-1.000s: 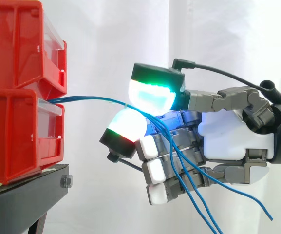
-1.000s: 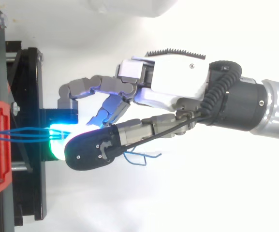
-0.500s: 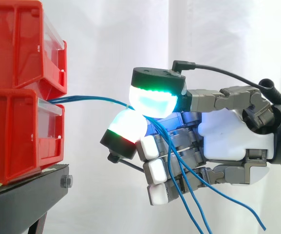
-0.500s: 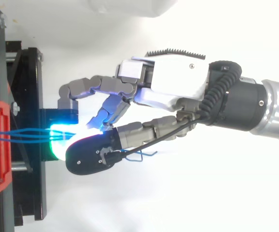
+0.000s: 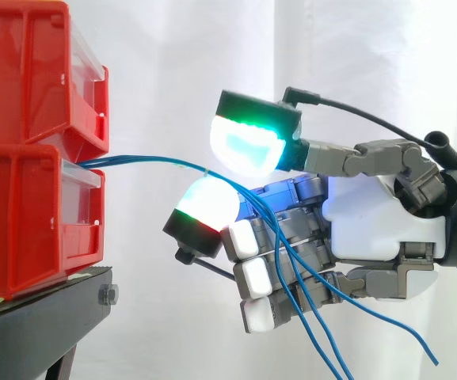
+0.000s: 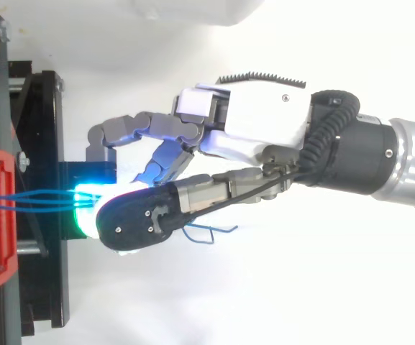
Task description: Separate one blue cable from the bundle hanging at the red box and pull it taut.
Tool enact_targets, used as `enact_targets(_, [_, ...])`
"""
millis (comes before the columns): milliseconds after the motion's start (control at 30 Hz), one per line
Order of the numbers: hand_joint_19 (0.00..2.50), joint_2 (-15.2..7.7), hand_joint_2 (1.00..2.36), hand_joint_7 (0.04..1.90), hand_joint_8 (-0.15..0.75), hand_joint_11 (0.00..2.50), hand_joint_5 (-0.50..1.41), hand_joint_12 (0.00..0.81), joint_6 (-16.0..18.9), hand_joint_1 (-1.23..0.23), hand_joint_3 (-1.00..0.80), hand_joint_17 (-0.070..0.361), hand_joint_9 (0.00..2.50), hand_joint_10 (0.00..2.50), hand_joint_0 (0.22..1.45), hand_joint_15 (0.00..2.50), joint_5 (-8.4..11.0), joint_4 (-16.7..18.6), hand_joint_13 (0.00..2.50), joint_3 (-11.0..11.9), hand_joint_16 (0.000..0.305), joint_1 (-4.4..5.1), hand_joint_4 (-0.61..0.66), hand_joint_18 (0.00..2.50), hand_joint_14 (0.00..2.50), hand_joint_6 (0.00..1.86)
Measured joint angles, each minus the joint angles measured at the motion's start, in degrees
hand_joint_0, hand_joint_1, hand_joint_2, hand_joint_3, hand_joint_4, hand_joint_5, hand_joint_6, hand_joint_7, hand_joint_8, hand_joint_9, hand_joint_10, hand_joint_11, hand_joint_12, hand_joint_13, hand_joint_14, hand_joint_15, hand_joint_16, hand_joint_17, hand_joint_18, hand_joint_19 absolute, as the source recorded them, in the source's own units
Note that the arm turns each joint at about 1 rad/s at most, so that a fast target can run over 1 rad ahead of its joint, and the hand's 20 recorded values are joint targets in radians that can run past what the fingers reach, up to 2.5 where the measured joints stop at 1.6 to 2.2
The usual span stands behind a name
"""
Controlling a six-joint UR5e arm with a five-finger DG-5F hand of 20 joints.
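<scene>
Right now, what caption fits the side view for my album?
A robot hand reaches into blue cables hanging from a red box.

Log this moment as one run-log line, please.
hand at blue cables beside red box | bundle together, none singled out | loose ends hang slack

Side view looks level, top view looks down; both share the hand [image 5: 378, 226] and red bins [image 5: 22, 214].

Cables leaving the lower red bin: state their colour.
The cables are blue, clearest in the side view.
</scene>
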Motion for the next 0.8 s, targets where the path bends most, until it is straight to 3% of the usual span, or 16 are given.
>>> enact_targets(133, [0.50,0.0,1.02,1.37,0.343,0.60,-0.09,0.354,0.0,-0.69,0.03,0.086,1.05,0.02,0.71,0.53,-0.01,0.0,1.09,0.0,0.038,0.00,0.20,0.88,0.02,0.50])
enact_targets(267, [0.49,0.0,1.02,1.37,0.338,0.60,-0.10,0.357,0.0,-0.76,0.09,0.087,1.01,0.02,0.72,0.53,-0.04,0.0,1.08,0.0,0.039,0.00,0.22,0.88,0.02,0.50])
enact_targets(400, [0.50,0.0,1.02,1.37,0.322,0.61,-0.12,0.355,-0.1,-0.81,0.01,0.084,0.96,0.02,0.72,0.53,-0.06,0.1,1.05,0.0,0.038,0.00,0.21,0.86,0.02,0.51])
enact_targets(467, [0.50,0.0,1.02,1.38,0.315,0.61,-0.12,0.352,-0.1,-0.82,-0.15,0.083,0.95,0.02,0.68,0.54,-0.08,0.1,1.04,0.0,0.037,0.00,0.21,0.87,0.02,0.51])
enact_targets(533, [0.51,0.0,1.02,1.37,0.318,0.60,-0.11,0.353,-0.2,-0.71,-0.30,0.083,0.96,0.02,0.63,0.54,-0.11,0.2,1.04,0.0,0.037,0.00,0.21,0.86,0.02,0.50])
enact_targets(633, [0.54,0.0,1.01,1.32,0.313,0.58,-0.11,0.354,-0.2,-0.50,-0.37,0.086,0.95,0.02,0.62,0.54,-0.12,0.3,1.01,0.0,0.038,0.00,0.20,0.85,0.02,0.50])
enact_targets(800, [0.57,0.0,1.01,1.28,0.311,0.57,-0.10,0.355,-0.2,-0.45,-0.34,0.089,0.95,0.02,0.64,0.55,-0.08,0.5,1.01,0.0,0.039,0.00,0.18,0.84,0.02,0.50])
